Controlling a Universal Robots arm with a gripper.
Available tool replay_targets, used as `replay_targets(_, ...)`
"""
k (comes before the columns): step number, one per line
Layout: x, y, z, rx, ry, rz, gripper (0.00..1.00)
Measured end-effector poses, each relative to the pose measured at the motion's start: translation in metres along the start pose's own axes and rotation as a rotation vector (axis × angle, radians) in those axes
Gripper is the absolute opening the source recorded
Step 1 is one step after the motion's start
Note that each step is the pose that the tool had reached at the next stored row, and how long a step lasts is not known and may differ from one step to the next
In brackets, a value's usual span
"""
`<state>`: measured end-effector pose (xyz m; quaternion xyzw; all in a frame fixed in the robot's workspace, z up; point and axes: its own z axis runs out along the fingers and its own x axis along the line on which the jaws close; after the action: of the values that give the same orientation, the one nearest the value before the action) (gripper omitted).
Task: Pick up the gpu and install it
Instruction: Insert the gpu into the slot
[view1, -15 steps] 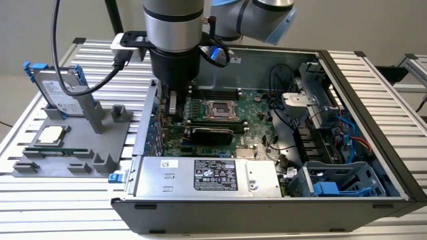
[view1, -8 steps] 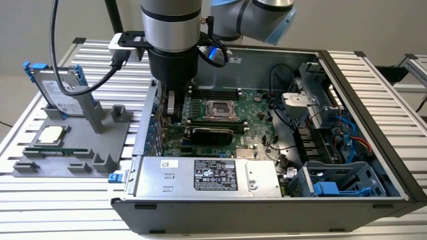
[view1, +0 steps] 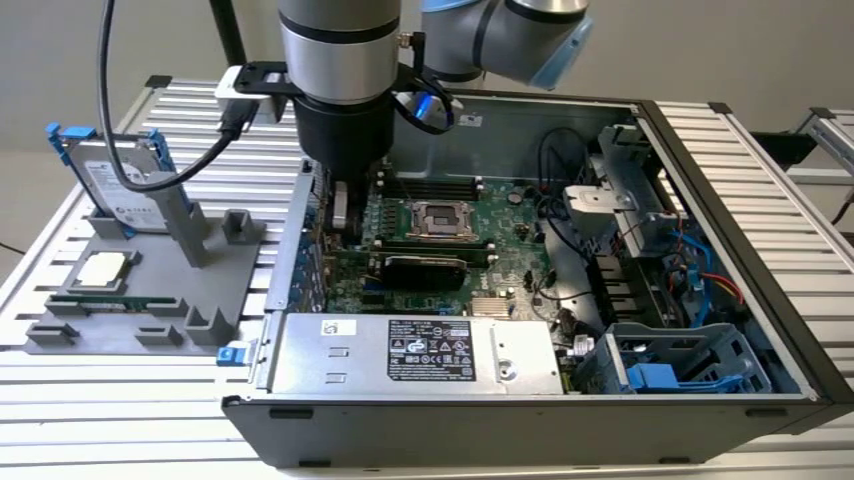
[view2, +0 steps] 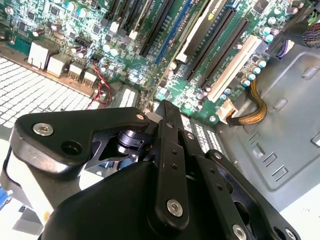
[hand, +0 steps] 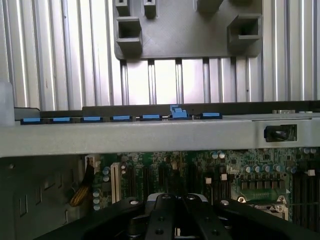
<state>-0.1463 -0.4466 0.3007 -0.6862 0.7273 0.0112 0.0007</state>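
An open computer case (view1: 747, 290) was laid on a slatted table (view1: 80, 400), with a motherboard (view1: 501, 215) set on its floor and a power supply (view1: 414, 352) placed along its near edge. A drive cage (view1: 681, 365) was seated in the near corner at the exterior view's right. Outside the case, at the exterior view's left, a parts holder (view1: 200, 290) was placed on the table, with a hard drive (view1: 114, 180) stood upright at its far end and a processor (view1: 104, 270) laid flat nearer the front.
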Motion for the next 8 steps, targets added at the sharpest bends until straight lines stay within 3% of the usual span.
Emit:
replay_targets(4, 0.0002, 0.0036, -0.0004, 0.0009, -0.0001, 0.000, 0.00)
replay_targets(8, 0.0007, 0.0119, -0.0004, 0.0051, -0.0002, 0.000, 0.00)
